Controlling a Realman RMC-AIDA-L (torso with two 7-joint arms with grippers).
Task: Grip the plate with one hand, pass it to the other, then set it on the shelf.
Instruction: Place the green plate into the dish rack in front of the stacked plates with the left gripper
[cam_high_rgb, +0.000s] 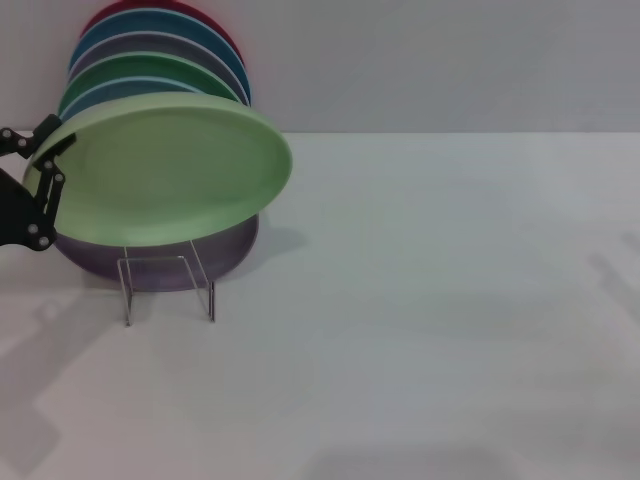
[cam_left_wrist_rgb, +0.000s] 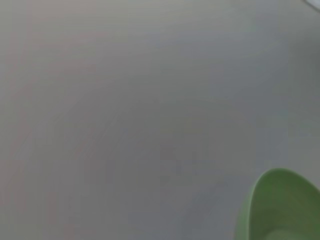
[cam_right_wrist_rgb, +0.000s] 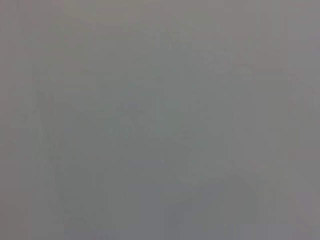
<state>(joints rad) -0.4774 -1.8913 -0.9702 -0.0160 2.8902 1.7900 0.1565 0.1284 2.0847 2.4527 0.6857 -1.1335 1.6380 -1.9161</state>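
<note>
Plate, pale mint-green: held tilted above the front of the rack, metal wire, on the white worktop. Left gripper, black: jaws pinching the plate's left rim. Behind: lilac plate, then darker green, blue and red plates standing in a row. Right gripper: not visible.

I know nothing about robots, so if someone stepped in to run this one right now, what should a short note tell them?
Left end effector: at the head view's left edge, shut on the pale green plate at its rim, holding it tilted above the wire rack.
Right end effector: not in view.
Rack: holds a purple plate and more coloured plates behind it.
Done: the handover seems over, judging by the left-only grip.
Left: lower the plate into the rack and release.
</note>
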